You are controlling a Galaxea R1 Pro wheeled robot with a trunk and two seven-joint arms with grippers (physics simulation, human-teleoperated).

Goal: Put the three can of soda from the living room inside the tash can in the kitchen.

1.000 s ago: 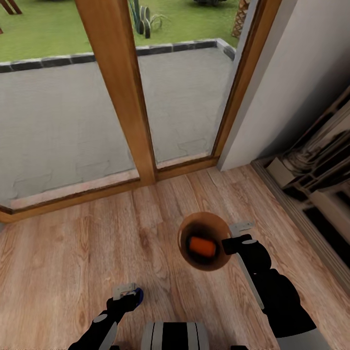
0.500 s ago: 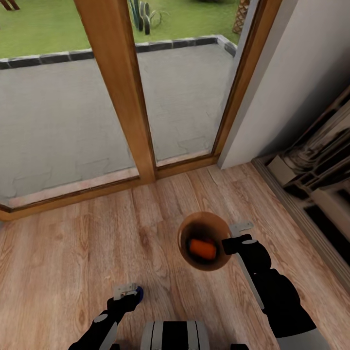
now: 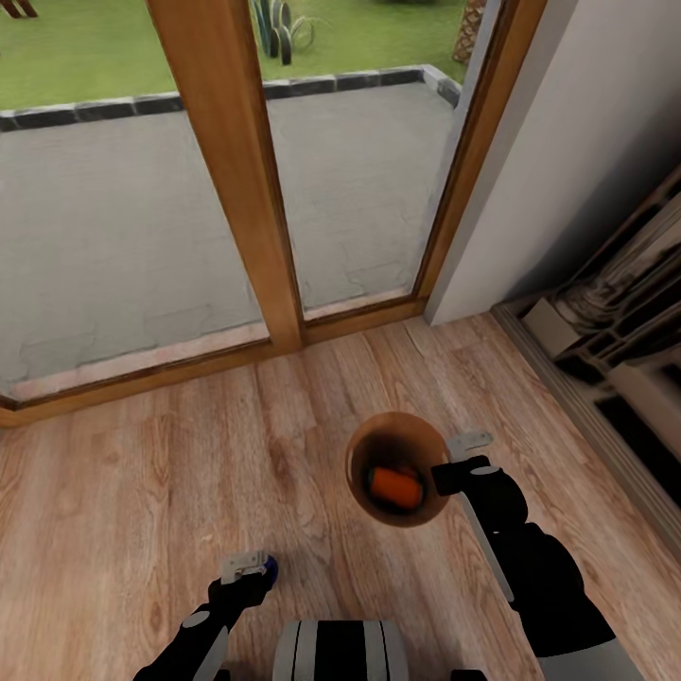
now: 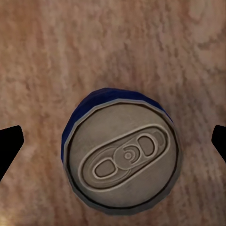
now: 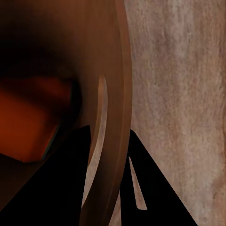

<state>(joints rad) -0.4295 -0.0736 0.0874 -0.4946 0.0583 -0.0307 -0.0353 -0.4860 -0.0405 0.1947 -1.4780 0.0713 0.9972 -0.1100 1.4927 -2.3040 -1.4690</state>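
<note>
Robot stands on a light wood floor (image 3: 142, 492) facing a tall glazed door with a wooden frame (image 3: 227, 180); paved terrace and lawn lie beyond the glass; a pale wall (image 3: 567, 170) and a dark shelf-like unit (image 3: 624, 359) sit to the right. Right pincer (image 3: 452, 463) is clamped on the rim of the bin (image 3: 364, 435); the right wrist view shows one finger (image 5: 56, 188) inside the brown wall and the other outside it, so the wall is pinched between them, which lets the bin be carried by its edge with the mouth facing up. Two orange cans lie on the bin's bottom; judged as two of three delivered. Left pincer (image 3: 253, 567) hangs low near the robot's base, with the blue can (image 4: 123, 156) between its fingers; in the left wrist view the can stands upright, pale top with pull tab toward the camera, floor behind it; the dark fingertips (image 4: 9, 146) sit at either side with floor visible between each tip and the can, so whether they clamp it or stand apart I cannot tell. Bin and blue can are well apart, on opposite arms; likely next step is bringing the blue can over the bin's open mouth.
</note>
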